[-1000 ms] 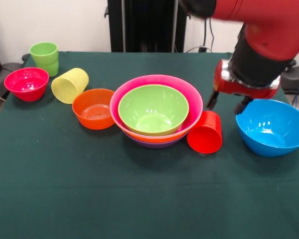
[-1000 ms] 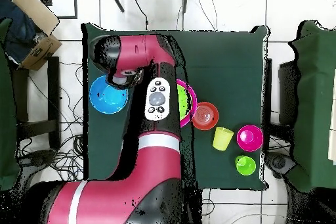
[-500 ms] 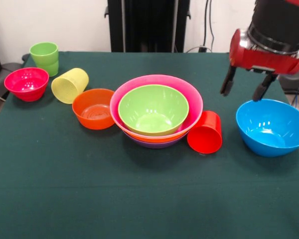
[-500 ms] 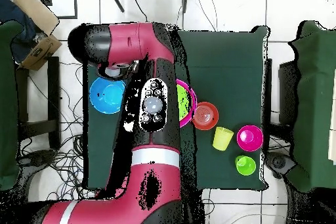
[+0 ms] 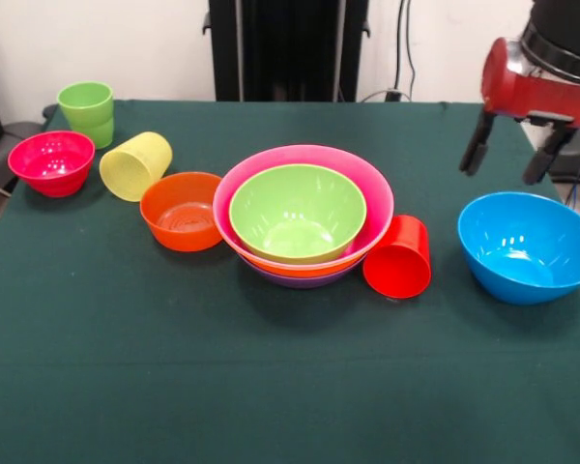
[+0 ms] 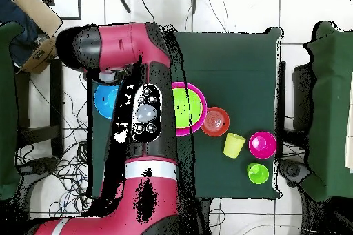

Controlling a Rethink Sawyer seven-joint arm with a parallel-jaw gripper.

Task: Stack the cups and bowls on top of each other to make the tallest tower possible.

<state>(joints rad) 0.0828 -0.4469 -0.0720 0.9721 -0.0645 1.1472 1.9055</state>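
The tower (image 5: pixel 304 263) stands mid-table: purple, orange and pink rims with the lime-green bowl (image 5: pixel 297 211) innermost; it also shows in the overhead view (image 6: pixel 196 101). The red cup (image 5: pixel 398 257) lies on its side against the tower's right. The blue bowl (image 5: pixel 528 246) sits alone at the right. My gripper (image 5: pixel 507 155) is open and empty, raised above the blue bowl's near side. The small red-orange bowl (image 5: pixel 183 211), the tipped yellow cup (image 5: pixel 135 165), the magenta bowl (image 5: pixel 51 161) and the upright green cup (image 5: pixel 87 112) are at the left.
The dark green table (image 5: pixel 290 387) has free room along its front. In the overhead view the arm (image 6: pixel 145 115) covers the red cup and most of the blue bowl (image 6: pixel 103 98). A black stand (image 5: pixel 288 48) is behind the table.
The gripper has risen and moved right and toward the front, from beside the red cup to above the blue bowl's near side. It stays open. Nothing on the table moved.
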